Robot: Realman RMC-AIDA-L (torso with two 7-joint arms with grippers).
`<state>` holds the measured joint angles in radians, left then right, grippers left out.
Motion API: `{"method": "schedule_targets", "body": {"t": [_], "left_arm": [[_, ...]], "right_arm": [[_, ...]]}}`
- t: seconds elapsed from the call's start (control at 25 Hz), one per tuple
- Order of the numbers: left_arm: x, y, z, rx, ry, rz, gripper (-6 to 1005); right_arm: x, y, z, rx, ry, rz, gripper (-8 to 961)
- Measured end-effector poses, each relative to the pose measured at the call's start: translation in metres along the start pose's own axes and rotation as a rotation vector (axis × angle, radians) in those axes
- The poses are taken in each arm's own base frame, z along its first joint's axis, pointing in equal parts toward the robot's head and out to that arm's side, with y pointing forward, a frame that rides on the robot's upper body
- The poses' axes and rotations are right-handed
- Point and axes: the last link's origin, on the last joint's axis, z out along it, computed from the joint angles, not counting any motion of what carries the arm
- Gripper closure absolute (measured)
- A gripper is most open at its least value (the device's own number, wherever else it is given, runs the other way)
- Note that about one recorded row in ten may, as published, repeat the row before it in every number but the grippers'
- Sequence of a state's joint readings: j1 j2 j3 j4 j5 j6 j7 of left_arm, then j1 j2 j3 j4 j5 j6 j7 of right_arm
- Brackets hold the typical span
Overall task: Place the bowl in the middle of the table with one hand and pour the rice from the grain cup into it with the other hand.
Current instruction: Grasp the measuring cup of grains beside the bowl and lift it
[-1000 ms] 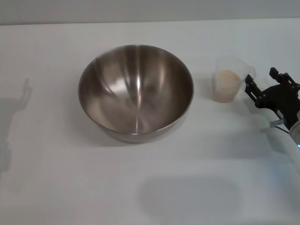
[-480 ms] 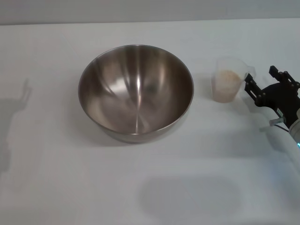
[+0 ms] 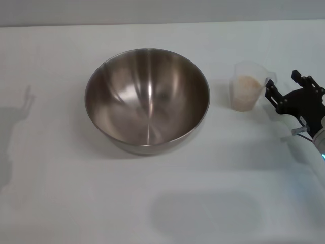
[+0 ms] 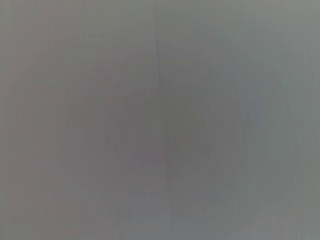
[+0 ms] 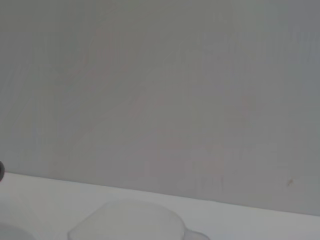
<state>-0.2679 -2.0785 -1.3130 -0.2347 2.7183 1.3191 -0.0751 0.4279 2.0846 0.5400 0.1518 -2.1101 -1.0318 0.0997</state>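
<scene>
The steel bowl point(image 3: 147, 99) stands upright on the white table point(image 3: 76, 203), about at its middle, and nothing lies inside it. To its right stands the clear grain cup point(image 3: 247, 91), holding pale rice point(image 3: 246, 84). My right gripper point(image 3: 283, 85) is open just right of the cup, beside its handle, with nothing between its fingers. The right wrist view catches only the cup's rim point(image 5: 130, 220) low in the picture, above the table point(image 5: 260, 222). My left gripper is out of view, and the left wrist view shows only a plain grey surface.
A grey wall runs behind the table's far edge point(image 3: 162, 23). A faint arm-shaped shadow point(image 3: 18, 117) falls on the table's left side. Bare tabletop lies in front of the bowl.
My right gripper has kept still, staying beside the cup. The bowl and the cup have not moved.
</scene>
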Motion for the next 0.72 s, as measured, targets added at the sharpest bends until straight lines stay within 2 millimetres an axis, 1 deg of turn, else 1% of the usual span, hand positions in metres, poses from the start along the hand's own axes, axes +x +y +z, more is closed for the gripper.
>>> {"method": "schedule_targets", "body": {"t": [0.56,0.72], "left_arm": [[-0.0006,-0.0002,-0.0004,0.001,-0.004,0.0,197],[-0.0009,0.0012,-0.0006,-0.006,-0.005,0.0,197]], "right_arm": [[-0.0021,-0.0008,0.0008,0.0,-0.011,-0.003,273],[-0.0019,-0.0007,0.0005,0.0,-0.011,-0.002,438]]}}
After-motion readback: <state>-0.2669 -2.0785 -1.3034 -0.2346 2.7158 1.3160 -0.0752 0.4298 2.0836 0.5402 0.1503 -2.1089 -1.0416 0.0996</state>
